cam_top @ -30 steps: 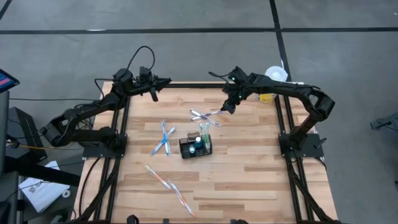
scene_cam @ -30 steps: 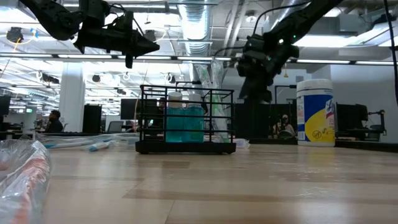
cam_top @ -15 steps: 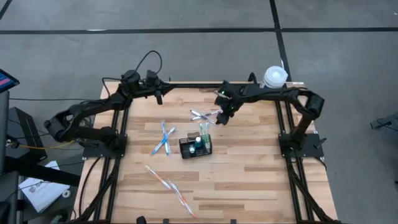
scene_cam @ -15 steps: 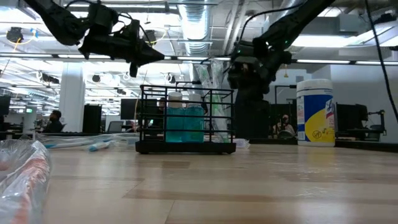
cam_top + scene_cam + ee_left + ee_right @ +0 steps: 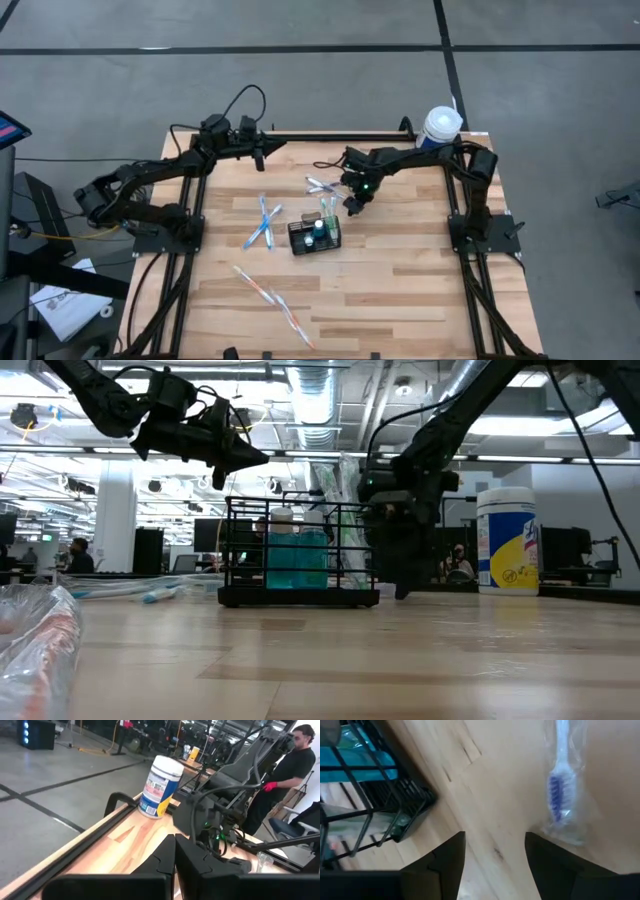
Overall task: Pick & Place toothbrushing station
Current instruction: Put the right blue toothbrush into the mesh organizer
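A: Basket (image 5: 315, 236) near mid-table, black wire, upright. Holds a teal bottle (image 5: 296, 557) with a pale cap, plus green-handled brushes (image 5: 327, 212) standing in the end compartment nearest the right arm.

B: Wipes tub (image 5: 507, 541) at the far right corner, white and yellow, lid on. Contents hidden.

A: Right gripper (image 5: 353, 204) low over the wood just beside the basket's far right corner. Fingers (image 5: 447, 857) spread, gripping nothing; bare wood between them. A wrapped blue-bristled brush (image 5: 560, 795) lies just ahead, untouched.

B: Left gripper (image 5: 262, 148) up near the far left edge, well apart from the basket, fingers pressed together, nothing held.

A: Table (image 5: 400, 280) of pale wood planks in a black frame. Two wrapped brushes crossed (image 5: 263, 222) left of the basket, a wrapped pair (image 5: 325, 186) behind it, two more (image 5: 272, 297) toward the near edge. Crinkled wrapper (image 5: 35, 635) close in the low view.

B: Grey floor with dark lines around. Beyond: open hall, strip lights, ducts overhead. A person (image 5: 290, 767) in dark clothes with a red glove stands past the right arm; another (image 5: 78, 556) sits far off on the left of the low view.
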Tool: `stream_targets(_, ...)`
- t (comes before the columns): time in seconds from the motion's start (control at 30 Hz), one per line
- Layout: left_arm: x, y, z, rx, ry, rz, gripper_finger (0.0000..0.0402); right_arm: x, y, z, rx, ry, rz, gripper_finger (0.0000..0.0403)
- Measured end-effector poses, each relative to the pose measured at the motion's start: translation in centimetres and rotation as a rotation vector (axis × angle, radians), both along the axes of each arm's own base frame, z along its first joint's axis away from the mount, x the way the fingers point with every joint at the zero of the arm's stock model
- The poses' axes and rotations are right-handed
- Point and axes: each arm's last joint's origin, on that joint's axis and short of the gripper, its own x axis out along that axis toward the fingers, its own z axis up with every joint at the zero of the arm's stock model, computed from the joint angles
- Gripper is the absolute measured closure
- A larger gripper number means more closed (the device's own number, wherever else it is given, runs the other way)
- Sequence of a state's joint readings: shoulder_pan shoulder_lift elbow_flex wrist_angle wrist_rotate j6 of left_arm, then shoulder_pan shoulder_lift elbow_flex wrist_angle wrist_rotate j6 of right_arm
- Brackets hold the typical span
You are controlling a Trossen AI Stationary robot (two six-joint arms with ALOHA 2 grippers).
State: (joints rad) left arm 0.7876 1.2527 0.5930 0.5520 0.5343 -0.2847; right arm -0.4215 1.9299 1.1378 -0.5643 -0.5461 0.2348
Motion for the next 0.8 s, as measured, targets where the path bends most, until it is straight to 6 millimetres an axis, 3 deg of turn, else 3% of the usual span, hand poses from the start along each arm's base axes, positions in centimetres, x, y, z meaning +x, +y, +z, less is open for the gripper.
stream_targets(0.27, 0.0, 0.1, 0.5, 0.033, -0.034, 0.031, 0.0401, -0.6, -0.3, 3.1, -0.005, -0.06, -0.068, 0.0219)
stream_targets(0.5, -0.8, 0.3, 1.6, 0.034, -0.082, 0.296, 0.0398, -1.5, -0.2, 6.0, -0.054, -0.072, -0.157, 0.0236)
stream_targets(0.8, -1.5, 0.2, 2.7, 0.081, -0.109, 0.44, 0.0398, -1.9, 1.0, 5.5, 0.002, 0.024, -0.13, 0.025)
